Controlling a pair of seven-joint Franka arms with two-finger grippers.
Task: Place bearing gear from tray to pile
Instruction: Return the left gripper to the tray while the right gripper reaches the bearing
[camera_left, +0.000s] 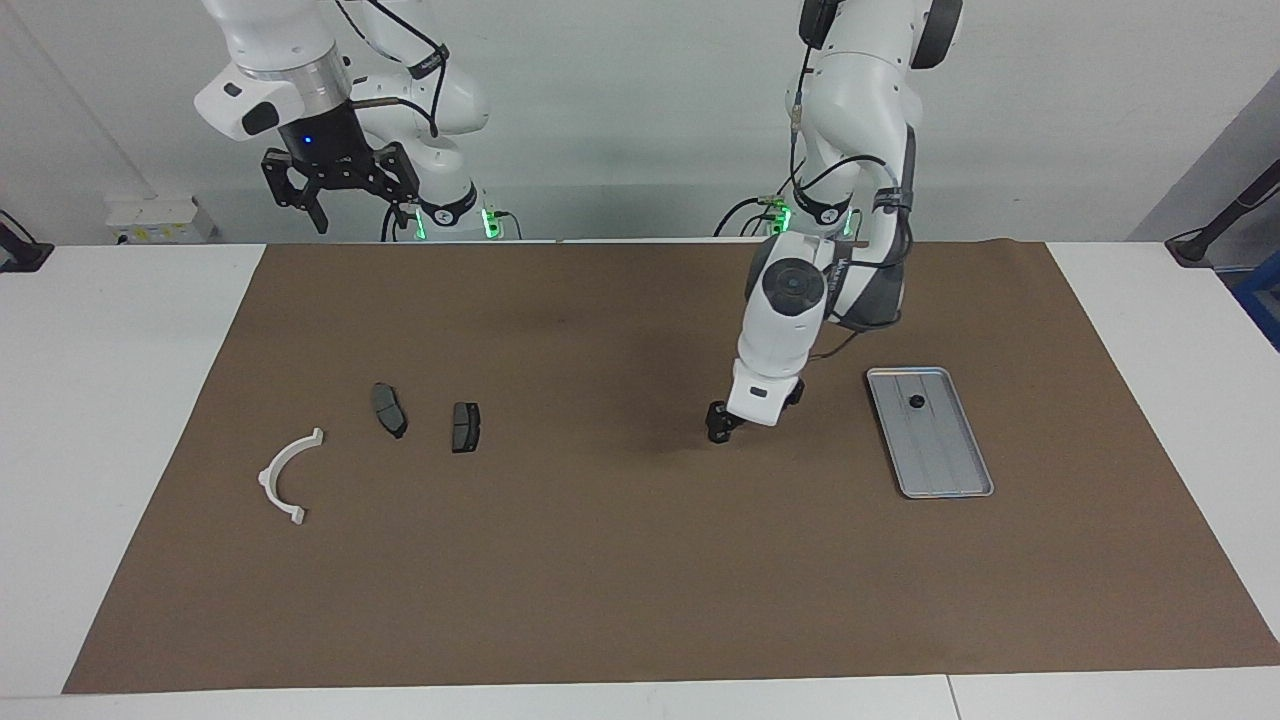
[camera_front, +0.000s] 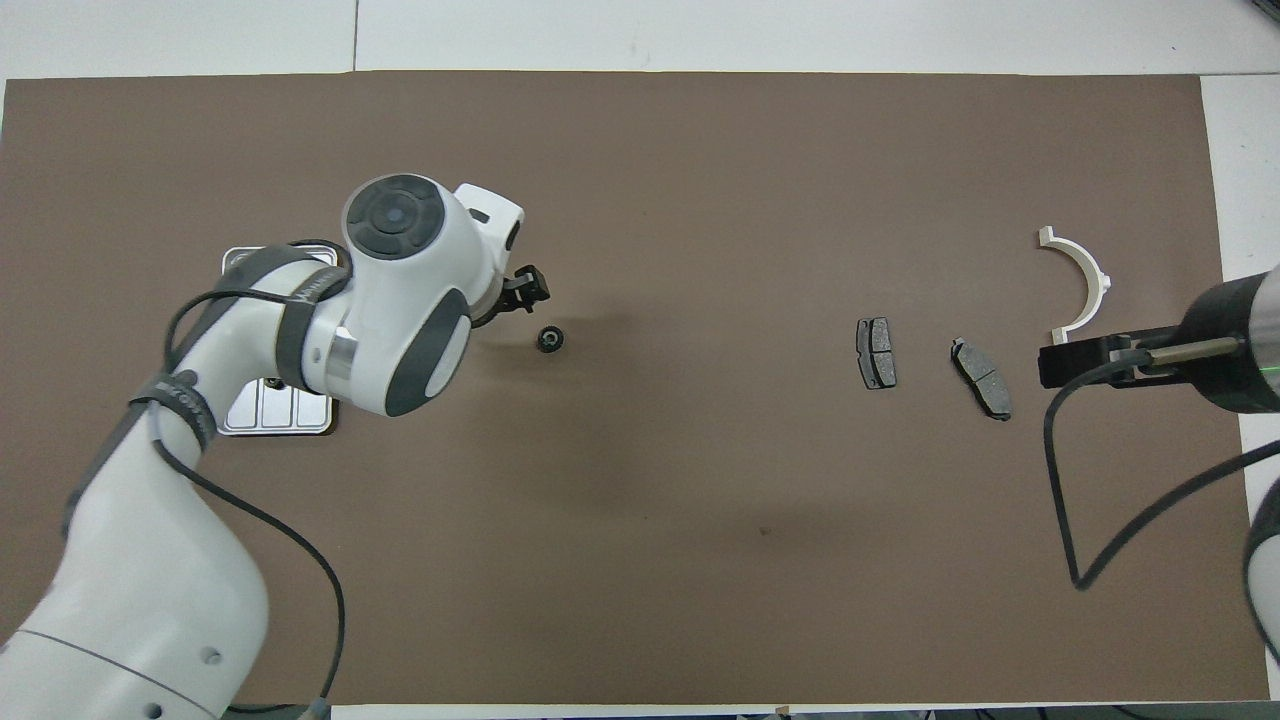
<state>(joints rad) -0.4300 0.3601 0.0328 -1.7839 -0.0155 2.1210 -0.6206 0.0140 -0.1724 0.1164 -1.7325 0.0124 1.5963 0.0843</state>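
Observation:
A small black bearing gear (camera_front: 549, 339) lies alone on the brown mat, between the tray and the pile. My left gripper (camera_front: 527, 290) is open and empty, low over the mat beside that gear, on its tray side. It also shows in the facing view (camera_left: 718, 424), where its fingers hide that gear. The silver tray (camera_left: 940, 492) holds a second small black gear (camera_left: 916, 402). The left arm covers most of the tray (camera_front: 270, 415) in the overhead view. The pile is a white half-ring bracket (camera_left: 285, 478) and two dark brake pads (camera_left: 389, 410) (camera_left: 465, 427). My right gripper (camera_left: 362, 212) is open, raised high.
The brown mat (camera_left: 600, 560) covers most of the white table. The right gripper's black hand (camera_front: 1090, 360) and its looping cable (camera_front: 1100, 520) show in the overhead view over the pile's end of the mat.

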